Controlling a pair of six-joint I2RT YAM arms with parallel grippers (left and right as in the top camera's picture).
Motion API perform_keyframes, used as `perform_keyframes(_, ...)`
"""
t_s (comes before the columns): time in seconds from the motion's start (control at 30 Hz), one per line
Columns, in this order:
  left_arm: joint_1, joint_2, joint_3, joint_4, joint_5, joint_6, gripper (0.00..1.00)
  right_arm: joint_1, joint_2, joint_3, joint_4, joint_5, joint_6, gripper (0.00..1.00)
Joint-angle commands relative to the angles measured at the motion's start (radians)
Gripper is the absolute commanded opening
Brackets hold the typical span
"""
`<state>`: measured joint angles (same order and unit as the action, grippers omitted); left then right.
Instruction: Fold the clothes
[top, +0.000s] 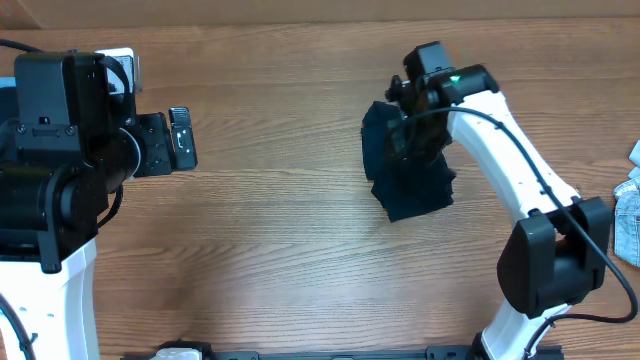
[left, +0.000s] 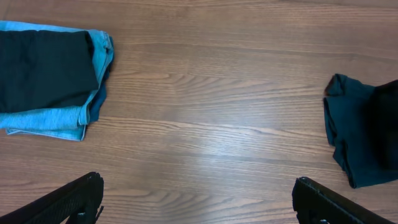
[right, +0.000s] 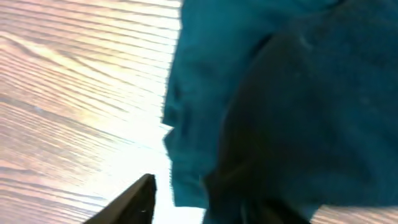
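Now we're seeing the right gripper (top: 405, 120) sitting over the shirt (top: 415, 190), jaws unclear; left gripper (left: 196, 180) hanging wide open, empty.

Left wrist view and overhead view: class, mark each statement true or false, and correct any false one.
1. The navy shirt lies neatly folded. False: it sits crumpled in a heap.
2. The left gripper is open, holding nothing. True.
3. A dark garment lies on light blue denim. True.
4. That stack touches the navy shirt. False: bare table separates them.
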<state>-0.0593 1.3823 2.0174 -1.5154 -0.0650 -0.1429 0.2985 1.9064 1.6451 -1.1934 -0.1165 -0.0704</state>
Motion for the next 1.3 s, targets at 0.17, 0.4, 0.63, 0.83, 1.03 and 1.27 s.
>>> perform_keyframes(0.17,-0.006,0.003,0.003,0.001,-0.013,0.008,1.00,0.000,-0.027,0.120,-0.067,0.000,0.042,0.56)
perform_keyframes(0.4,-0.006,0.003,0.003,0.001,-0.013,0.008,1.00,-0.058,-0.016,0.105,-0.014,-0.121,0.084,0.56)
perform_keyframes(0.63,-0.006,0.003,0.003,0.001,-0.013,0.008,1.00,-0.057,0.079,0.069,0.083,-0.167,0.116,0.48)
perform_keyframes(0.83,-0.006,0.003,0.003,0.001,-0.013,0.008,1.00,-0.056,0.211,0.069,0.047,-0.226,0.151,0.47)
perform_keyframes(1.03,-0.006,0.003,0.003,0.001,-0.013,0.008,1.00,-0.056,0.280,0.056,0.008,-0.225,0.151,0.49)
perform_keyframes(1.27,-0.006,0.003,0.003,0.001,-0.013,0.008,1.00,-0.056,0.216,0.090,-0.008,-0.259,0.089,0.42)
